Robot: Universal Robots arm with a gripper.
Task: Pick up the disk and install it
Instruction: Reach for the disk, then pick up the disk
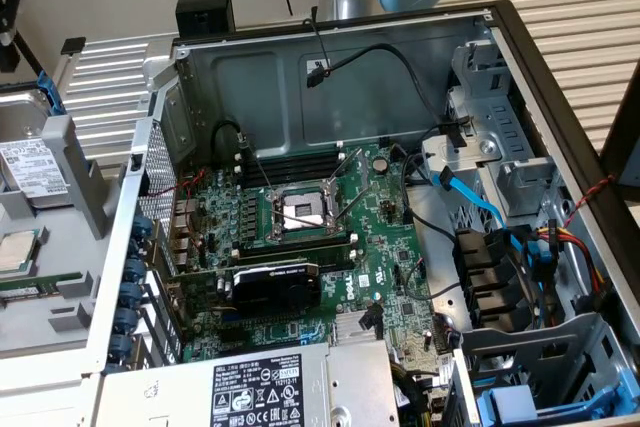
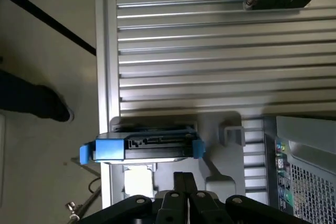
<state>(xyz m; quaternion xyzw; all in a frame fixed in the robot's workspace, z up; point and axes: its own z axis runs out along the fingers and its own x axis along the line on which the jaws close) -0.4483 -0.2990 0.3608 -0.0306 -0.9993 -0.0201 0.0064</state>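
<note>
Pincer (image 2: 184,178) tips together, empty, near edge-on disk (image 2: 144,148) in wrist view; ext. view shows open PC case (image 1: 270,77).

DELL is printed on the power supply label (image 1: 268,387).

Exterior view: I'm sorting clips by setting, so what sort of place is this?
Probably a robotics lab bench for computer assembly: an open PC case with bare motherboard, a slatted aluminium table, and the disk resting in a grey fixture.
</note>
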